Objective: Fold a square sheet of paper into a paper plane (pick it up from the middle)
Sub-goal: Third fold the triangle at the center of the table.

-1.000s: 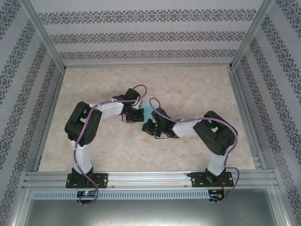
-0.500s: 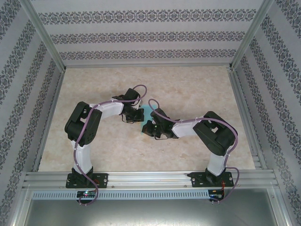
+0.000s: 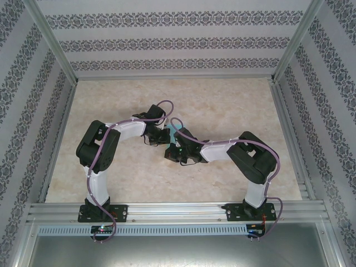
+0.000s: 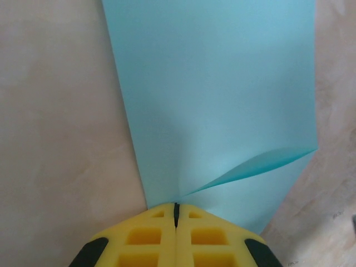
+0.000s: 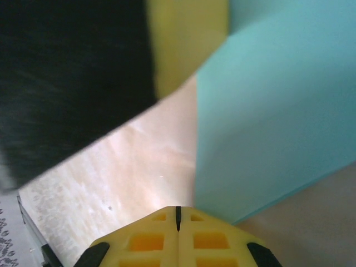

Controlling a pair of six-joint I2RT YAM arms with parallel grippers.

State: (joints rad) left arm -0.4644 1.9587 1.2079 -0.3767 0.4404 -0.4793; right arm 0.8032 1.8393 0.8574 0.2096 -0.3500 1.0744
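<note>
At bench (image 3: pixel 233 105) centre, left fingers (image 4: pixel 167 216) closed, pinching near edge of square sheet of paper (image 4: pixel 217 100); pucker stands up beside pinch. Sheet's long axis runs straight away from them. Right fingers (image 5: pixel 167 216) closed at raised flap's edge, grip unclear. Judged mid-fold; next: carry flap over, align edges, press crease.

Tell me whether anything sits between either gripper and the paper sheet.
Nothing visible does. The left gripper is shut on the near edge of the paper sheet. The right gripper, also shut, has the sheet right against its fingertips.
</note>
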